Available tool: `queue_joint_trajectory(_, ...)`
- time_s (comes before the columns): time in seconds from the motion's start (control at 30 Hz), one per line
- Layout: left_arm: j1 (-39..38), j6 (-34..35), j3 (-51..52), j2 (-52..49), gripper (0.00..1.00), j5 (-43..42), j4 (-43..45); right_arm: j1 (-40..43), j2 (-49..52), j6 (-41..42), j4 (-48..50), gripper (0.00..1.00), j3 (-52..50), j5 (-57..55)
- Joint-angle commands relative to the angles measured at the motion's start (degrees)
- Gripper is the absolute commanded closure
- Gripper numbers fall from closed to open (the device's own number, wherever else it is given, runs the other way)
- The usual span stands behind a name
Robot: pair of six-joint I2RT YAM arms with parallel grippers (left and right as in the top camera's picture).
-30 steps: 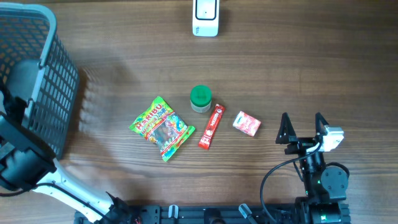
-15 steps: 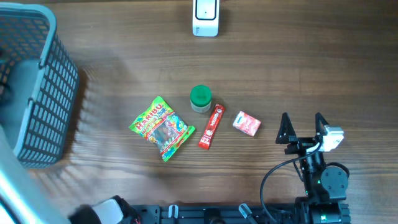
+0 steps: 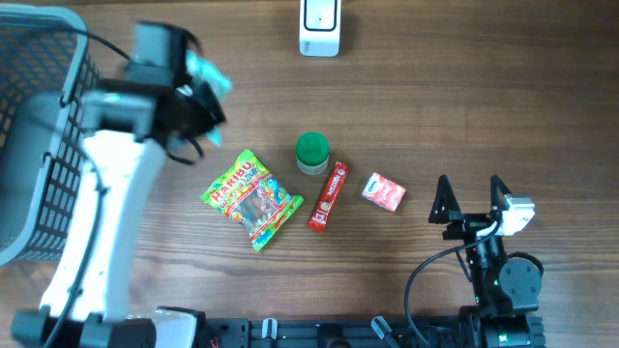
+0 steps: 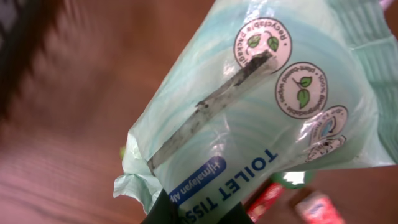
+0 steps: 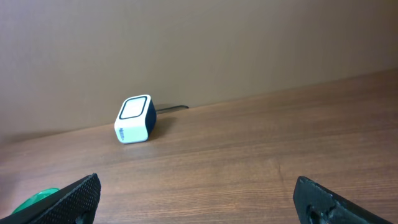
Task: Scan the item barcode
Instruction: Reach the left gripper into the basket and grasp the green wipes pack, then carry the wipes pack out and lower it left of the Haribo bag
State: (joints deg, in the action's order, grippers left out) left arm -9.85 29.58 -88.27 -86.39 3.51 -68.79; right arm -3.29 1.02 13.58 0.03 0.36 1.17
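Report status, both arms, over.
Left gripper shut on tissue pack, held above the table. Right gripper open, empty. Scanner at far edge; nothing between it and the pack.

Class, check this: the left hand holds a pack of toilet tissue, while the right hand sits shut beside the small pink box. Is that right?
One slip: the right hand is wide open, as the overhead view shows. The left hand does hold the toilet tissue pack, and the right hand does sit beside the small pink box.
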Motion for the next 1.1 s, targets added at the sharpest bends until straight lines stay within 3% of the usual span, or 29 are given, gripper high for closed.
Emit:
queue_joint_trajectory(0.0, -0.6, 10.7, 14.4, 0.3, 0.96, 7.1, 5.1, -0.3, -0.2, 0.1, 0.3, 0.01, -0.1, -0.8)
queue_joint_trajectory(0.23, -0.5, 11.4, 37.3, 0.3, 0.96, 7.4, 24.5, -0.3, -0.2, 0.1, 0.3, 0.0, -0.1, -0.8)
queue_joint_trajectory(0.33, -0.5, 11.4, 43.1, 0.3, 0.96, 11.4, 30.5, -0.3, -0.2, 0.1, 0.3, 0.0, -0.1, -0.8)
queue_joint_trajectory(0.5, -0.5, 11.4, 45.2, 0.3, 0.96, 12.7, 32.9, -0.3, -0.2, 0.1, 0.3, 0.0, -0.1, -0.8)
queue_joint_trajectory(0.8, -1.2, 11.2, 45.2, 0.3, 0.95, -2.1, 40.5, -0.3, -0.2, 0.1, 0.3, 0.0, -0.1, -0.8)
queue_joint_trajectory(1.07, -3.4, 11.2, 45.2, 0.3, 0.9, -6.5, 46.3, -0.3, -0.2, 0.1, 0.3, 0.0, -0.1, -0.8)
